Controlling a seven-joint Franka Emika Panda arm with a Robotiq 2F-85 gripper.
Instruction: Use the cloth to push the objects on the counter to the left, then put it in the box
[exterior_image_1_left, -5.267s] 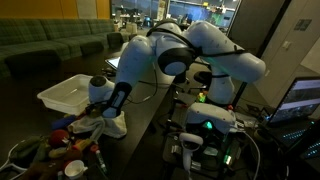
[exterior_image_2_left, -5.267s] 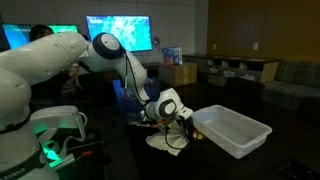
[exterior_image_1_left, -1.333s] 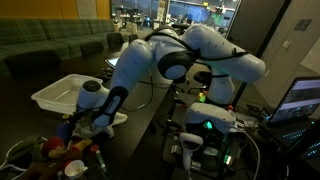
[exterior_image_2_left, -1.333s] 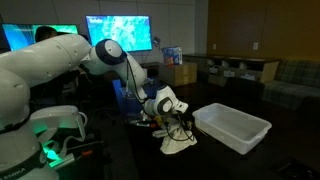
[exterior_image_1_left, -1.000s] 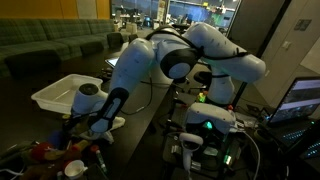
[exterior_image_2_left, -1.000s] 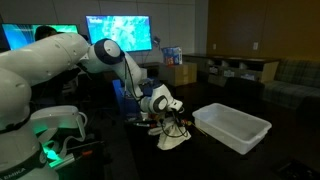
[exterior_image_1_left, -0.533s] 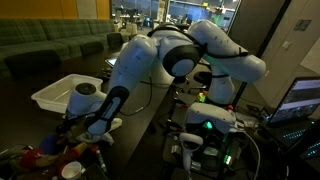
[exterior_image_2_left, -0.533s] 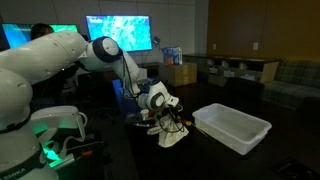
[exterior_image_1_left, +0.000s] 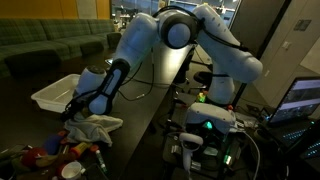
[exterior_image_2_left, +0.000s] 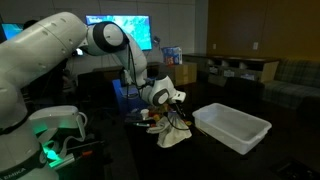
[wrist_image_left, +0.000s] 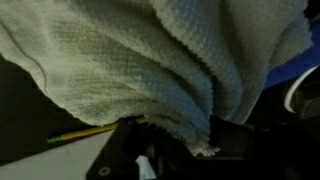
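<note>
The off-white cloth (exterior_image_1_left: 96, 127) hangs in folds from my gripper (exterior_image_1_left: 82, 110), which is shut on its top and lifted above the dark counter (exterior_image_1_left: 140, 118). In an exterior view the cloth (exterior_image_2_left: 175, 135) droops below the gripper (exterior_image_2_left: 168, 108), its lower end on or near the counter. Cloth (wrist_image_left: 130, 60) fills most of the wrist view and the dark fingers show at the bottom. The colourful objects (exterior_image_1_left: 45, 152) and a white cup (exterior_image_1_left: 70, 171) lie close beside the cloth; some objects (exterior_image_2_left: 143, 118) show behind it. The white box (exterior_image_1_left: 55, 92) (exterior_image_2_left: 232, 128) stands near the gripper and looks empty.
The robot's green-lit base (exterior_image_1_left: 205, 125) (exterior_image_2_left: 55, 130) stands at the counter's edge. A lit laptop screen (exterior_image_1_left: 305, 100) is at the far right, and a large monitor (exterior_image_2_left: 118, 32) glows behind the arm. Cables hang by the base.
The arm has risen and carried the gripper upward, so the cloth now hangs from it in longer folds. The box has shifted slightly and some of the objects have moved.
</note>
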